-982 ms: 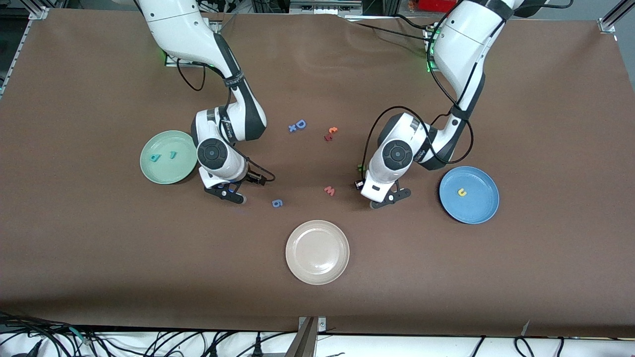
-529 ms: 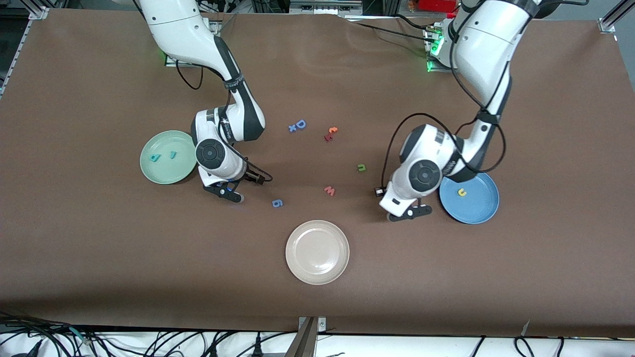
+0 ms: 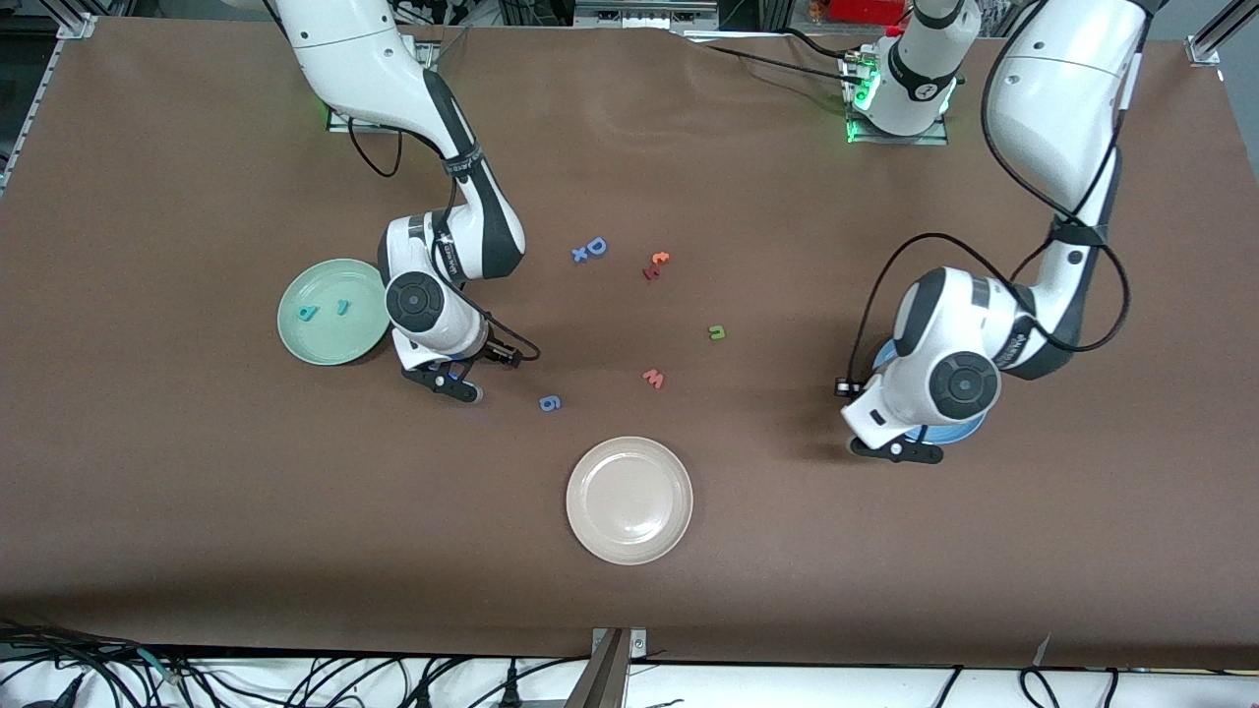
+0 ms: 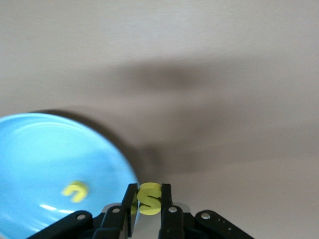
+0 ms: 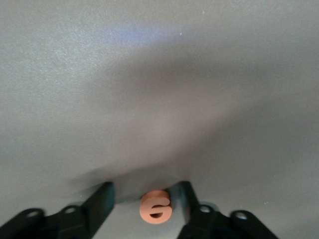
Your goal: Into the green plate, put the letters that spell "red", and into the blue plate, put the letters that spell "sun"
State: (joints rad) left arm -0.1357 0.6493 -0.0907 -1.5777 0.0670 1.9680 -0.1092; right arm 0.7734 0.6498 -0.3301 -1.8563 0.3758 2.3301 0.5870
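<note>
**A:** ok where's everything sitting right now?

**B:** The left gripper [image 4: 148,199] is pinched tight on the yellow "s" [image 4: 149,198]. It's up over the edge of the blue plate [image 4: 45,164], right where the plate's rim meets the bare table. The yellow "u" [image 4: 75,190] is already lying in that plate. From the front the arm covers most of the plate, only a sliver of blue pokes out.

**A:** and the other one?

**B:** The right gripper [image 5: 146,199] is down at the table just beside the green plate [image 3: 300,339], on the side toward the middle of the table. Its fingers [image 5: 99,199] are apart, one on each side of the orange "e" [image 5: 156,207], with a gap on both sides. The "e" sits flat on the table.

**A:** what's in the green one?

**B:** Two teal letters: the "d" [image 3: 309,314] and the "r" [image 3: 342,307], side by side, not touching.

**A:** the "n"?

**B:** The green "n" [image 3: 717,332] is out on the brown table [image 3: 197,511], near the middle. A red "w" [image 3: 653,378] lies a bit nearer the camera than it. There's also a blue "g" thing [image 3: 550,402], a blue "D" [image 3: 592,248], a red and orange pair [image 3: 656,265], and a beige plate [image 3: 629,501] nearest the camera.
</note>
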